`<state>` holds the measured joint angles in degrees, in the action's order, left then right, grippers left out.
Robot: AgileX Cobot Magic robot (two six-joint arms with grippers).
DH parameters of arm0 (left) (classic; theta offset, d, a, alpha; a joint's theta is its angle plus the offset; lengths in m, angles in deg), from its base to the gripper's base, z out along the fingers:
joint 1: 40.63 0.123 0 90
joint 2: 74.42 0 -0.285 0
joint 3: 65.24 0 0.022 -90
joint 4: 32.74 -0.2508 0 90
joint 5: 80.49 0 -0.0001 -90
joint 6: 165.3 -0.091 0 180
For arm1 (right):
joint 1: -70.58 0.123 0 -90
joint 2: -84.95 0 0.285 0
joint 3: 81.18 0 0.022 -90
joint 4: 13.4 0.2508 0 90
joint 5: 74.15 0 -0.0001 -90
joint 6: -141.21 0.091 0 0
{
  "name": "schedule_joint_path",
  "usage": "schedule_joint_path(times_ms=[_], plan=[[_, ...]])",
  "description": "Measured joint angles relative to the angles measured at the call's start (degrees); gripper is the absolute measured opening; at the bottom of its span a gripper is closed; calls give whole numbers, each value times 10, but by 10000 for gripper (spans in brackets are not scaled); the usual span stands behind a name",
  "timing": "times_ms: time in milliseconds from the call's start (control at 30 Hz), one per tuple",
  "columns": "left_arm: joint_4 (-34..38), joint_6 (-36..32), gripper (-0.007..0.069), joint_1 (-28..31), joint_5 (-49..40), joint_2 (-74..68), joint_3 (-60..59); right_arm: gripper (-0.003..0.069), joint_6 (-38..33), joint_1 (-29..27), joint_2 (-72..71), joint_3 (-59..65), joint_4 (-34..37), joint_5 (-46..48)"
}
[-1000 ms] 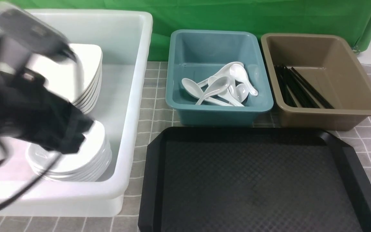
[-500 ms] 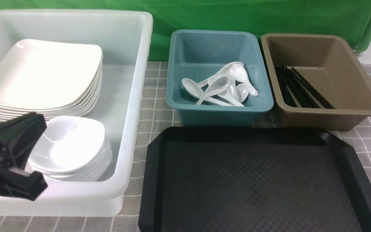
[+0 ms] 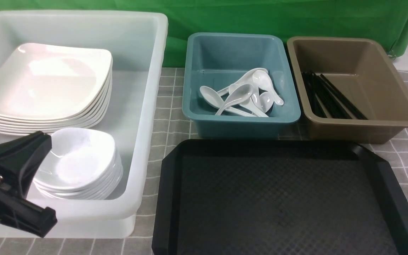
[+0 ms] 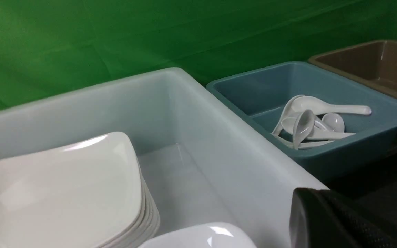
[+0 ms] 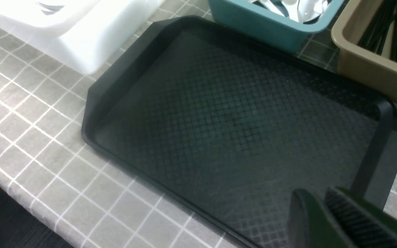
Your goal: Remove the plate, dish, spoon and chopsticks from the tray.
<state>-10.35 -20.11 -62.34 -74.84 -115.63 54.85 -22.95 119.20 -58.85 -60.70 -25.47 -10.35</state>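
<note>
Left tool (image 3: pixel 30 177) is sitting slightly lower and nearer the camera than half a second back, at the white tub's (image 3: pixel 147 106) near-left corner; nothing else is shifting. In the front view its fingers are looking angled apart, but I'm judging the jaws pressed together, carrying nothing. Right tool (image 5: pixel 326 213) is showing only in its wrist view, hovering over the tray's (image 3: pixel 278 198) near right edge, jaws almost together with a thin gap, pinching nothing.

Tray is lying bare on the checked bench (image 3: pixel 168 106). Plate (image 3: pixel 48 81) is topping the stack in the white tub, small dishes (image 3: pixel 80 159) stacked in front of it. Spoons (image 3: pixel 246 94) are piling in the teal bin (image 3: pixel 241 120), chopsticks (image 3: pixel 328 95) lying along the left side of the brown tub (image 3: pixel 395 120).

Judging task as done or nearly so; step in hand is retreating. Doing it well: lifting the left tool straight clear of the tub rim, avoiding brushing the dish stack, keeping the right tool above the tray rim while pulling back.
</note>
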Motion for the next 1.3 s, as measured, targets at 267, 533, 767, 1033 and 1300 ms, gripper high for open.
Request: schedule_joint_path(times_ms=[267,533,767,1033,1300], plan=[[-90,0,13,0,-1,0,0,40,-22,-100,-8,10,3,-19],[-95,0,13,0,-1,0,0,18,-193,-320,-109,240,90,-331],[-96,0,13,0,-1,0,0,18,-184,-386,-239,536,108,-525],[-96,0,13,0,-2,0,0,18,-155,-388,-283,571,110,-507],[-96,0,13,0,-2,0,0,24,-153,-388,-283,571,111,-501]])
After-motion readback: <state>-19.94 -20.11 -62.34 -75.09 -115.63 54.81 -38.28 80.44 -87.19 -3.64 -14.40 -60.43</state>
